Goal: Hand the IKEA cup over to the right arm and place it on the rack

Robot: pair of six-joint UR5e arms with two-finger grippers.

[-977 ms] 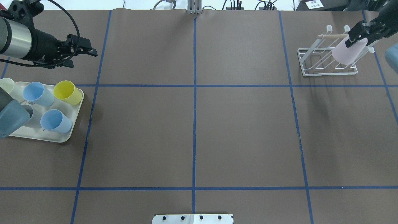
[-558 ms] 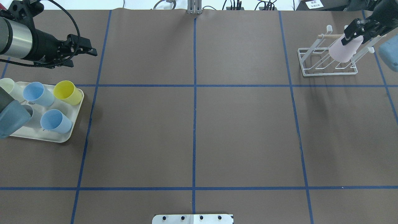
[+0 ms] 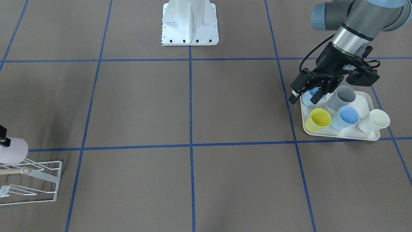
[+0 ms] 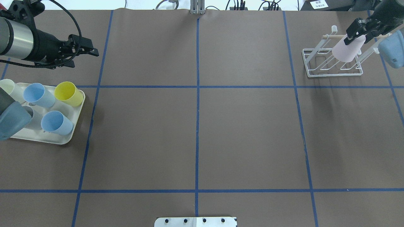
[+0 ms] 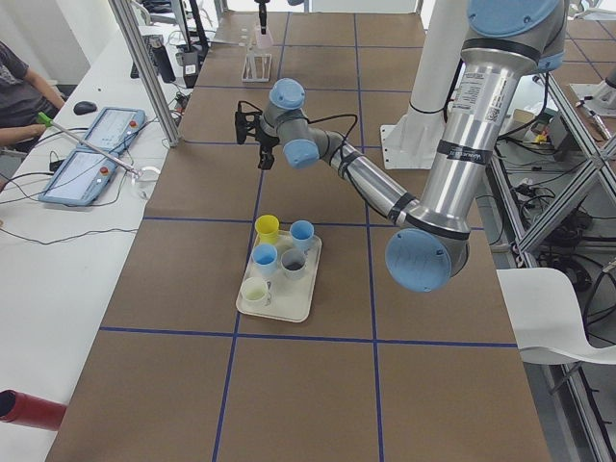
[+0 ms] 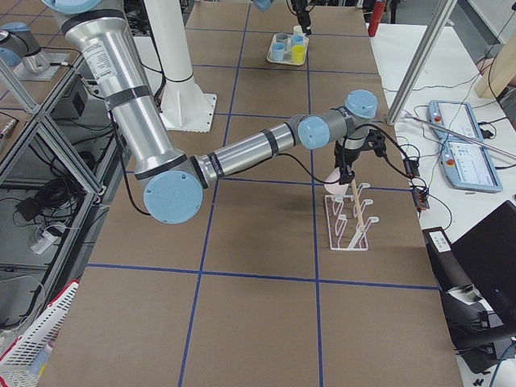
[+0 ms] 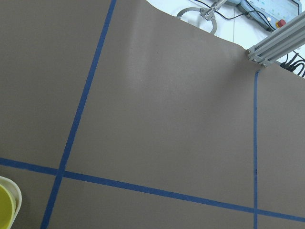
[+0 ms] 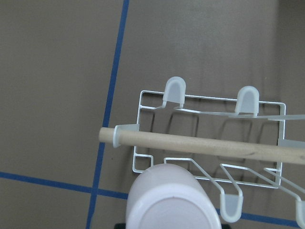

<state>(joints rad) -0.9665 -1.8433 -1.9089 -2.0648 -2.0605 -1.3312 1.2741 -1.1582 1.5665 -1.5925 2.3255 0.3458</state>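
Brown paper marked off with blue tape covers the table (image 4: 195, 132), and the work area is otherwise orderly. Right arm (image 6: 242, 149) is extended to the far right corner, its right gripper (image 4: 353, 37) with jaws pinching the pale pink cup (image 4: 344, 51) at one end. The cup hangs tilted above the white wire rack (image 4: 315, 74). In the right wrist view its closed, rounded end fills the lower edge, the wooden rod (image 8: 205, 145) lies just beyond it, and the capped prongs stand on either side. Contact between cup and any prong cannot be confirmed. Left gripper (image 3: 305, 96) hovers beside the cream tray (image 4: 68, 138), jaws spread and empty, near the yellow cup (image 4: 68, 93) and the other cups standing there. Assessment: the transfer appears complete and placement is in hand but not finished. The cup looks to be thin moulded plastic, so light, fairly stiff, smooth-walled and unlikely to break. The taper and slick surface could let it slide out of a hard squeeze. The sound hold is across the wall close to one end, as now, leaving the mouth free to drop over a prong. Release is advised only once the cup is seated.
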